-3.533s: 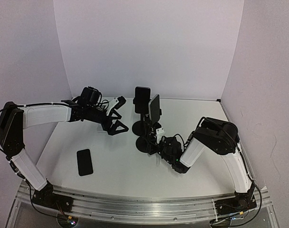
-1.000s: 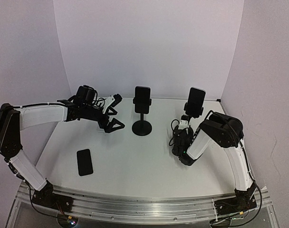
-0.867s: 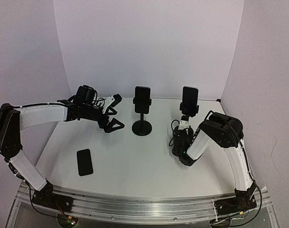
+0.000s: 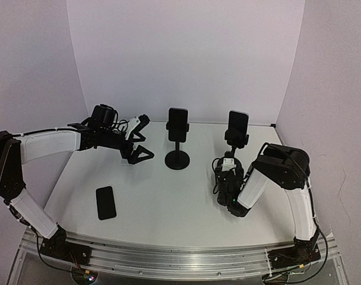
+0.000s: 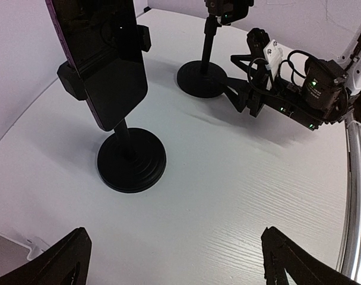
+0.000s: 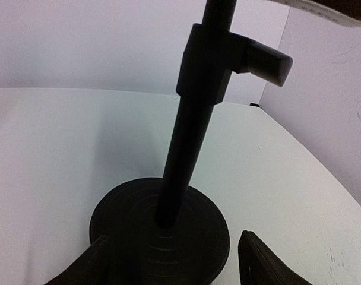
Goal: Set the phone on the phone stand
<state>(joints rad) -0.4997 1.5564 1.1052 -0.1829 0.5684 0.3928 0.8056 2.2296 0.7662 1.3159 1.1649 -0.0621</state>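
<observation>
- Loose phone (image 4: pixel 105 202): flat, screen dark, on the white tabletop (image 4: pixel 168 208) toward the near-left corner. On neither stand, and well apart from both stands and both grippers.
- Middle stand (image 4: pixel 177 159): upright on a round black base, roughly midway along the far edge and set in from it. Clamped in its cradle, a purple-edged phone (image 4: pixel 178 124), close to upright.
- Second stand (image 4: pixel 236 138): upright toward the far-right corner, carrying a dark handset (image 4: pixel 238 121) in its clamp. Base mostly hidden behind the right gripper in the overhead view. In the right wrist view, thin black pole with a side knob partway up.
- Left gripper (image 4: pixel 148 136): held off the table toward the far-left corner, pointing at the middle stand from its left. Fingers spread wide, with only bare tabletop between them in the wrist view. Near the stand, not touching it.
- Right gripper (image 4: pixel 228 169): low at the foot of the second stand, on its near side. Fingers parted, one to each side of the round base, with the pole rising between them. Contact with the base impossible to judge.
- Right arm (image 4: pixel 281 169): folded tightly beside the right edge, elbow raised above the gripper.
</observation>
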